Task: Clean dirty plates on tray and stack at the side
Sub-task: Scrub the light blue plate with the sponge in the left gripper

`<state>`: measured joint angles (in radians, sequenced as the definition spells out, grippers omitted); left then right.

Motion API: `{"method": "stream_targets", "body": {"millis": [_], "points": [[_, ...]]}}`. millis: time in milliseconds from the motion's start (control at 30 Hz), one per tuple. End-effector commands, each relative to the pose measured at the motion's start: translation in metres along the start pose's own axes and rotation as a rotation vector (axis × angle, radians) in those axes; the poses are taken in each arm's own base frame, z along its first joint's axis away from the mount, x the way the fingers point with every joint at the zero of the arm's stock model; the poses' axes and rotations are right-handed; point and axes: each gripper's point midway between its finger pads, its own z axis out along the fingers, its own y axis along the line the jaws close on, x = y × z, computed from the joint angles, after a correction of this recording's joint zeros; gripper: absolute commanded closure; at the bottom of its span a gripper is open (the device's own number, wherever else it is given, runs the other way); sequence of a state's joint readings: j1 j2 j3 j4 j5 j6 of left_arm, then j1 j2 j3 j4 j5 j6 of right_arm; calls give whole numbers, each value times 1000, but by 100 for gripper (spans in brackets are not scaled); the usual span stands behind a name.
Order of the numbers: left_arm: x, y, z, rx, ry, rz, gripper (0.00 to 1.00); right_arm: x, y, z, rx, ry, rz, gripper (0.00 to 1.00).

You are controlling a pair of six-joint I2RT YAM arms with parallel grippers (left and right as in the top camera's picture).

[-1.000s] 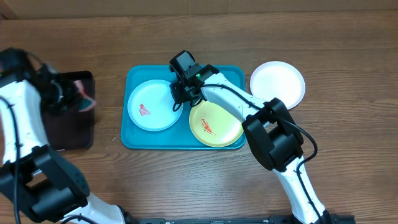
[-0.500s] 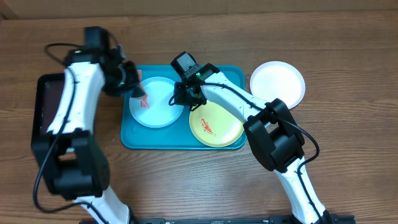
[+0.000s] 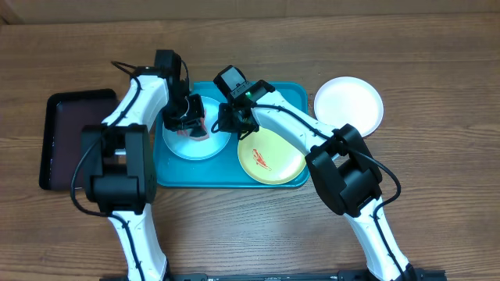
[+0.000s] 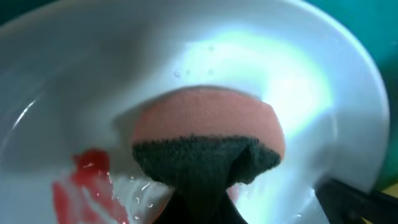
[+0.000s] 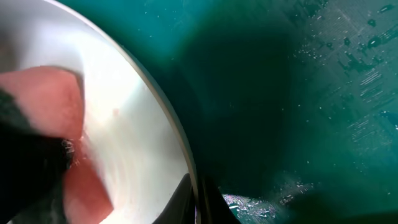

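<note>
The left end effector (image 3: 187, 117) is clamped on a pink sponge (image 4: 208, 124), which presses into the light blue plate (image 3: 180, 147) at the left of the tray (image 3: 291, 94). In the left wrist view the red smear (image 4: 87, 171) lies just lower left of the sponge, so the wipe likely heads that way. The right end effector (image 3: 229, 119) is closed on that plate's right rim. The white plate (image 3: 348, 103) lies off the tray, upper right.

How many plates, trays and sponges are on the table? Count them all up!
Plates: 3 – light blue plate, yellow plate, white plate
Trays: 2 – turquoise tray, black tray
Sponges: 1 – pink sponge
Total: 6
</note>
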<state>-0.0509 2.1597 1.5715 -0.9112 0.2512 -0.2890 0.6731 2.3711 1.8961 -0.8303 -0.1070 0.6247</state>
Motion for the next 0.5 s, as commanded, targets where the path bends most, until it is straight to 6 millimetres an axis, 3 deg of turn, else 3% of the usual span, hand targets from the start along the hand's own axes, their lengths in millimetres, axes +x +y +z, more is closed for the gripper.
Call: {"method": "stream_targets", "body": {"millis": [0,133,300,467], "points": [[2,25,22,-120,27,-21,96,12,-31,22,119,28,2,96],[-1,64,16,-336,0,-20,96,12,-32,22,121,28,2,96],[-4,106,-12,-618,-28,-5,96,12,-35,21,138,22,2,96],[-7,115,-29,-704,-34,4,96,12,-35,21,137,22,2,96]]}}
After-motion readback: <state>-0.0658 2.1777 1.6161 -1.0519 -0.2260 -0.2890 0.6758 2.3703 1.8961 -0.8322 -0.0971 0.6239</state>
